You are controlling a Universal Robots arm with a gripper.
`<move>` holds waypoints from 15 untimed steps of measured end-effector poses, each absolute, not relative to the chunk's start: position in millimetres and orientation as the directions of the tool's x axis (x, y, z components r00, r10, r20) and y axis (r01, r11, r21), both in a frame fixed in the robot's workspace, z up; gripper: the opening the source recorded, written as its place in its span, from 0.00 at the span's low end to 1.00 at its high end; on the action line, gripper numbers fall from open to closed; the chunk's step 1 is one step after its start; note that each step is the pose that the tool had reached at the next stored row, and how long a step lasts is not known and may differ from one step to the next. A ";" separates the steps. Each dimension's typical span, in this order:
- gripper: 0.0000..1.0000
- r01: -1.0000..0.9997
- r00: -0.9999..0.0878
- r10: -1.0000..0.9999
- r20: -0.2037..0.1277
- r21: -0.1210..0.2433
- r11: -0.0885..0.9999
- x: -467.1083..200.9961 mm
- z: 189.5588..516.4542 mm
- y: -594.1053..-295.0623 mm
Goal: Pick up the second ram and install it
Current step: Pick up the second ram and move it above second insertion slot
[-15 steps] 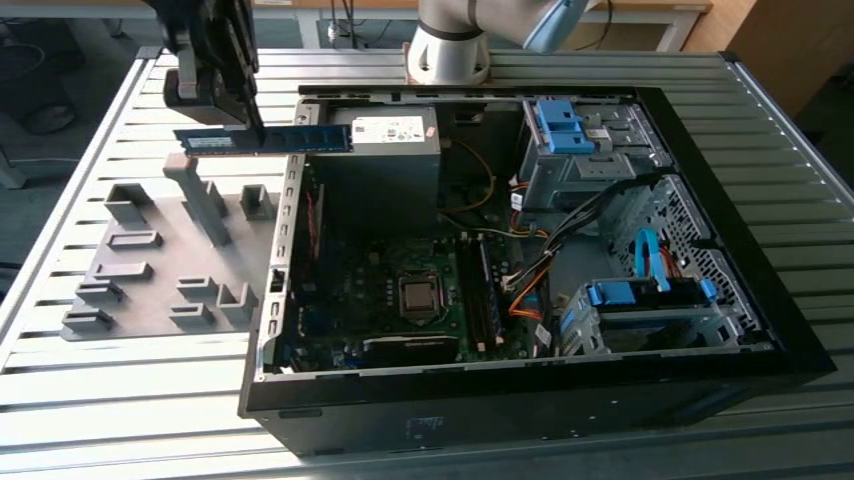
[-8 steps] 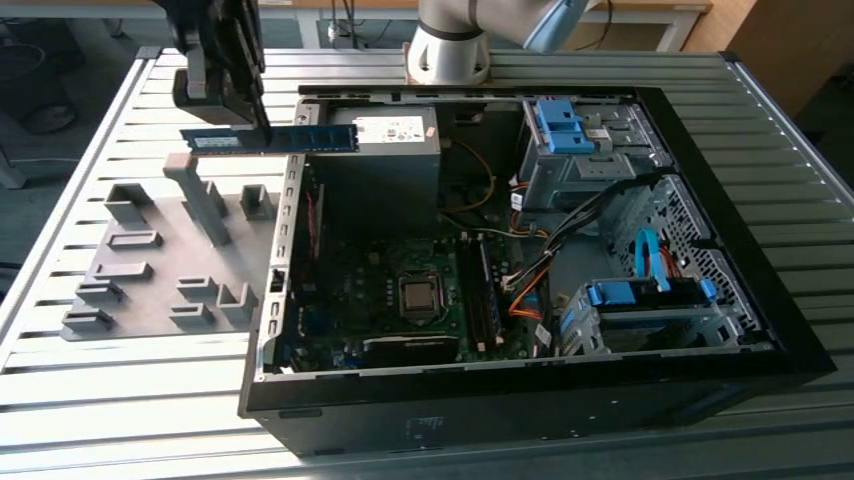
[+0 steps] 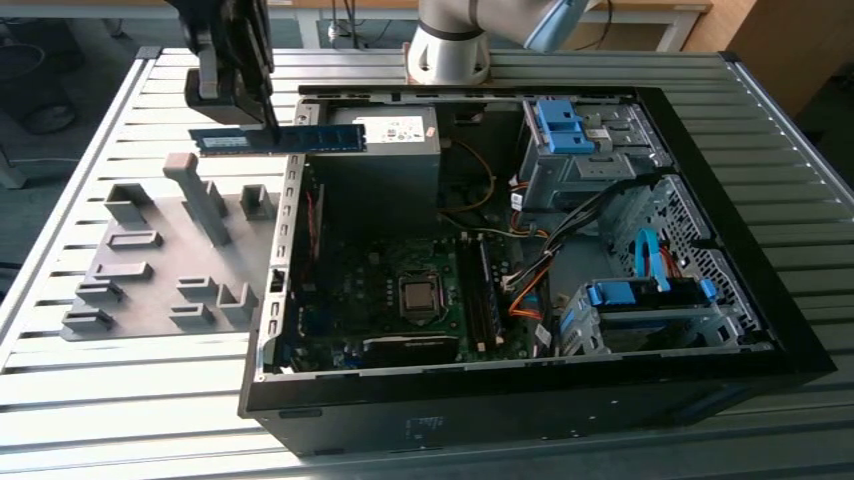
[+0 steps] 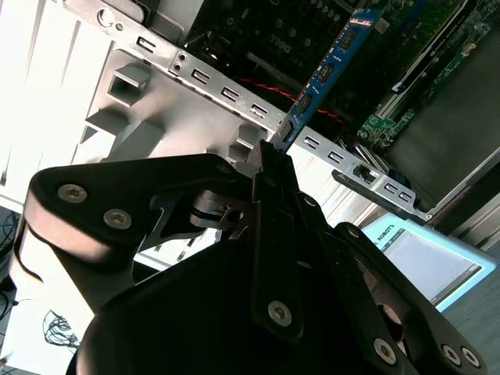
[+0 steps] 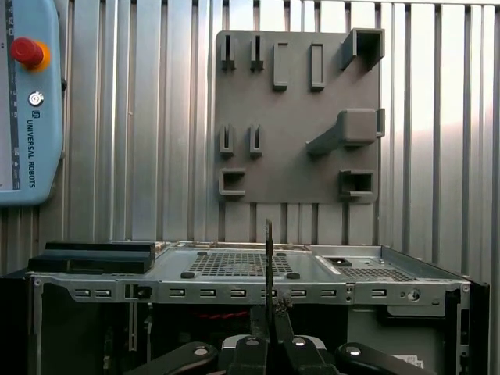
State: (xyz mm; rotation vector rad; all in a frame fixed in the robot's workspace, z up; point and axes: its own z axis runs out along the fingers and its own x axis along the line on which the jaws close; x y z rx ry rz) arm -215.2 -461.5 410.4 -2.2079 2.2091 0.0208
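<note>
The second ram (image 3: 314,137) is a long blue-green stick with a white sticker. It hangs level in the air over the case's wall on the exterior view's left, between the grey holder tray (image 3: 147,290) and the open computer case (image 3: 534,370). My gripper (image 3: 271,128) is shut on it from above, gripping near its middle. In the second wrist view the ram (image 4: 332,66) juts out from the gripper (image 4: 273,152) toward the motherboard. In the first wrist view the ram (image 5: 269,250) is edge-on above the gripper (image 5: 269,316), over the case's metal rim.
The motherboard (image 3: 387,290) with its processor socket (image 3: 419,296) and long memory slots (image 3: 483,295) lies inside the case. Blue drive-bay latches (image 3: 561,125) and cables sit toward the exterior view's right. The arm's base (image 3: 447,45) stands behind. A teach pendant (image 5: 27,109) lies beside the tray (image 5: 297,141).
</note>
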 end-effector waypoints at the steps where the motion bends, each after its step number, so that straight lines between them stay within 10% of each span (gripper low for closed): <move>1: 0.14 -1.000 -0.001 -1.000 -0.022 -0.003 0.001 -214.2 410.4 -461.5; 15: 0.14 -1.000 0.000 -1.000 -0.022 -0.004 0.001 -198.3 410.4 -461.5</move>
